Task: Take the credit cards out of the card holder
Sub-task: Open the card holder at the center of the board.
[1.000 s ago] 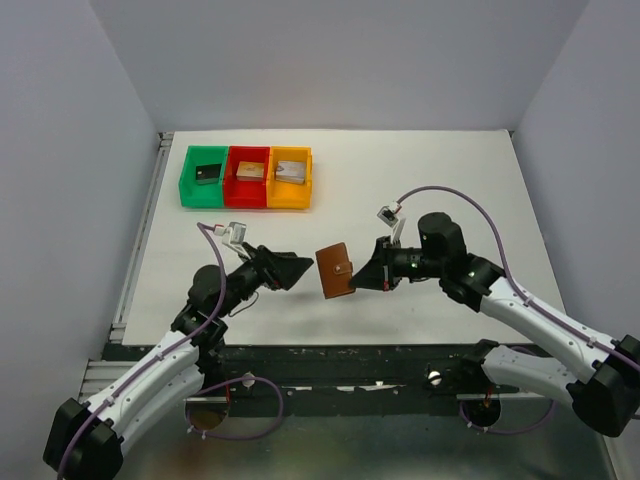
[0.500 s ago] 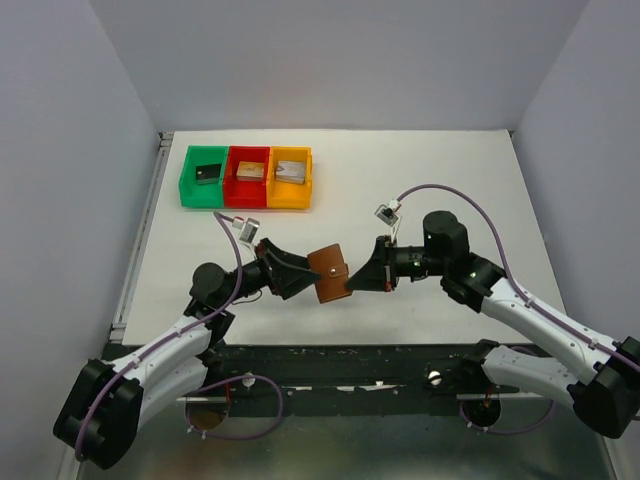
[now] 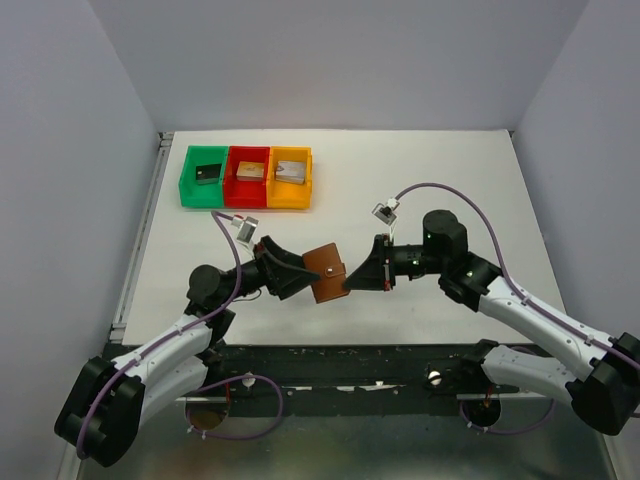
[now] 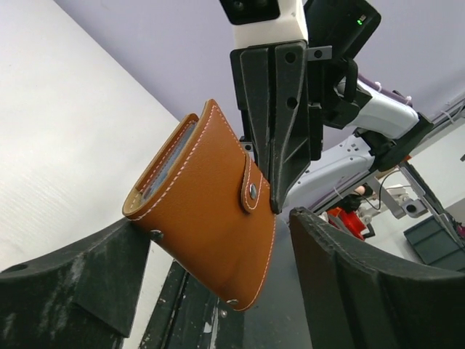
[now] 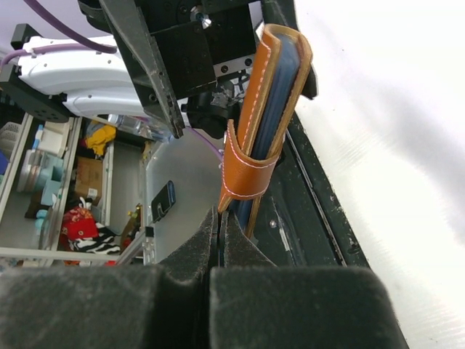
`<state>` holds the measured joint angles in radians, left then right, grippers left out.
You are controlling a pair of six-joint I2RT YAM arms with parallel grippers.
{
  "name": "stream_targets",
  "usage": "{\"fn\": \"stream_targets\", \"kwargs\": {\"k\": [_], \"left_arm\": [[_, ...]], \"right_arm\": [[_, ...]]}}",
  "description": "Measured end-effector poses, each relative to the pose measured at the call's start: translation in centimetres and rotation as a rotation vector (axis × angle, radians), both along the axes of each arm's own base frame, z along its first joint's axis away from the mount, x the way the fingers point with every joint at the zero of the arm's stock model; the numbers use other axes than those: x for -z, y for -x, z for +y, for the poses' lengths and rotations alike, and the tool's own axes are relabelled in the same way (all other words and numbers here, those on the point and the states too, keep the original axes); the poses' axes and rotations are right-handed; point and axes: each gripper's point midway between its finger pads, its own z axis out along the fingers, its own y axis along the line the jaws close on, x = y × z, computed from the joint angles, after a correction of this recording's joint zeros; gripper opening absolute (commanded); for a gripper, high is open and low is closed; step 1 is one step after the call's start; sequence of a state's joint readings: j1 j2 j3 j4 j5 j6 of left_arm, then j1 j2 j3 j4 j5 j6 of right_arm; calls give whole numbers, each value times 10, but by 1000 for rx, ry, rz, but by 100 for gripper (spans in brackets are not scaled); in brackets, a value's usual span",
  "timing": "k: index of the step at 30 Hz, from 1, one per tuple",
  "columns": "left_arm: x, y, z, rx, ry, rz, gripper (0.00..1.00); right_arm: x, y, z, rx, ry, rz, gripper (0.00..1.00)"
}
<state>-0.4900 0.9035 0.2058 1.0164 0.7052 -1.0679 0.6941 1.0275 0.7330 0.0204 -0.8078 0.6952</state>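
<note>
Robotics lab: grey-walled booth [image 3: 330, 60], white table [image 3: 440, 170], cluttered shelves [image 5: 43, 167].

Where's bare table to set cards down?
Bare: white table right of the green, red and orange plastic bins, to the far-right corner; also the near-left corner. Crowded: centre-front, left tool and right tool at the brown leather wallet.

Three bins sat in a row at the far left of the white table [image 3: 430, 170]: green [image 3: 187, 185], red [image 3: 247, 199], orange [image 3: 289, 199]. They held a dark block [image 3: 208, 173], a tan block [image 3: 250, 170] and a pale block [image 3: 290, 169].
</note>
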Motion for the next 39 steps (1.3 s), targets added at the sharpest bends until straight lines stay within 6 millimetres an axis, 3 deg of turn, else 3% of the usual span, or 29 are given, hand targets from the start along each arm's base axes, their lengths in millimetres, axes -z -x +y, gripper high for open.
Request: {"fn": "stream_targets", "kwargs": {"k": [8, 15, 16, 17, 18, 20, 22, 24, 33, 36, 39], "left_arm": [[-18, 3, -1, 24, 40, -32, 56], [-24, 6, -2, 46, 43, -39, 22], [-23, 6, -2, 47, 40, -38, 17], [-22, 6, -2, 48, 36, -35, 12], [-22, 5, -2, 47, 33, -33, 9], [-18, 4, -3, 46, 17, -14, 1], [-18, 4, -3, 45, 10, -13, 0], [-18, 1, -4, 31, -10, -1, 0], [-47, -30, -9, -188, -169, 111, 0], [-42, -38, -13, -261, -243, 201, 0], [-26, -39, -22, -328, -349, 317, 0]], "right_arm": [[5, -2, 1, -3, 10, -5, 0], [11, -2, 0, -2, 31, 2, 0], [12, -2, 0, -1, 35, 2, 4], [14, -2, -1, 2, 41, 2, 13], [15, -3, -1, 7, 48, 3, 30], [17, -3, -4, 18, 67, 2, 52], [18, -4, -7, 37, 94, -6, 62], [14, -7, -12, 66, 122, -28, 66], [-44, -29, -43, 323, 239, -251, 65], [-51, -36, -45, 402, 328, -312, 65], [-44, -42, -41, 456, 448, -364, 65]]}}
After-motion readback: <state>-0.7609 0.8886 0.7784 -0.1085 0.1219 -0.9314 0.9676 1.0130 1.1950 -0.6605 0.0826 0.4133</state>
